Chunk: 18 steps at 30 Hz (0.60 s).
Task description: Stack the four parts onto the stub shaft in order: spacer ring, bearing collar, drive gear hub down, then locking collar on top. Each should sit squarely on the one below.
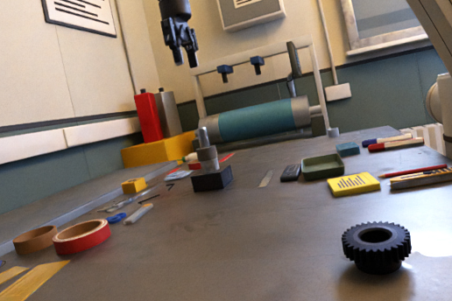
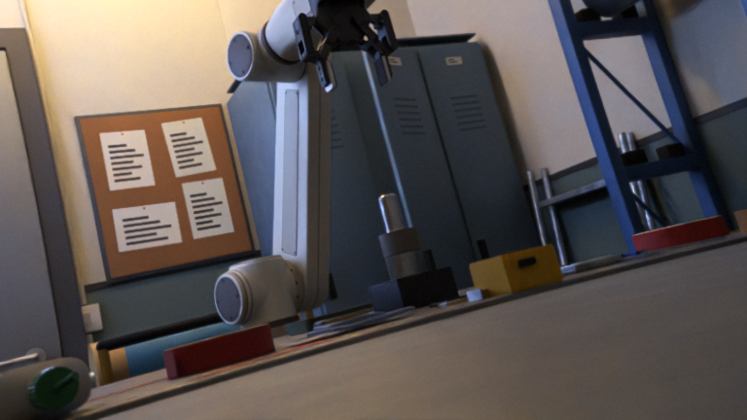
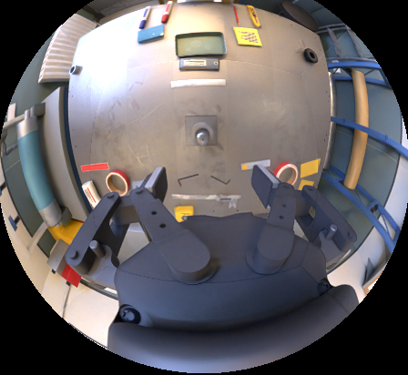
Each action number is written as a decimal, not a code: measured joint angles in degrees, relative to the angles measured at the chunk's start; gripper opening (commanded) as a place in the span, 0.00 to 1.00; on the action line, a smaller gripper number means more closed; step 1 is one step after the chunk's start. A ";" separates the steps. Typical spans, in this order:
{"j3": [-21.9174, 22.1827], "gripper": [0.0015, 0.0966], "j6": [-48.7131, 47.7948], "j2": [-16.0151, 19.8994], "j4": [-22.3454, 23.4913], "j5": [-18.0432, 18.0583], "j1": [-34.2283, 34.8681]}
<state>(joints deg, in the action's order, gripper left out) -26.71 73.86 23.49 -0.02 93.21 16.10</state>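
The spacer ring and bearing collar [image 1: 208, 158] sit stacked on the stub shaft [image 2: 391, 212], their join hard to make out, on a dark square base [image 1: 212, 178] mid-bench. The shaft's bare steel tip [image 3: 201, 136] rises above them. High above the shaft hangs my gripper [image 1: 185, 58] [image 2: 353, 75] [image 3: 207, 181], open and empty, fingers pointing down. The black drive gear [image 1: 376, 245] [image 3: 310, 54] lies flat near the bench's front right, well away from the shaft. I cannot find the locking collar in view.
A green tray [image 1: 322, 166] sits right of the shaft, with a yellow pad [image 1: 353, 183], markers and a pencil beyond. Tape rolls [image 1: 81, 236] lie at the left edge. A teal roller [image 1: 256, 119] and yellow block [image 1: 158, 150] stand behind the shaft.
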 measured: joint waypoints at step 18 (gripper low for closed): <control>14.58 0.87 -23.80 -5.06 0.03 -9.50 23.87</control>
<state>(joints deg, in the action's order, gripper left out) -12.13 50.06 18.43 0.01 83.71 39.98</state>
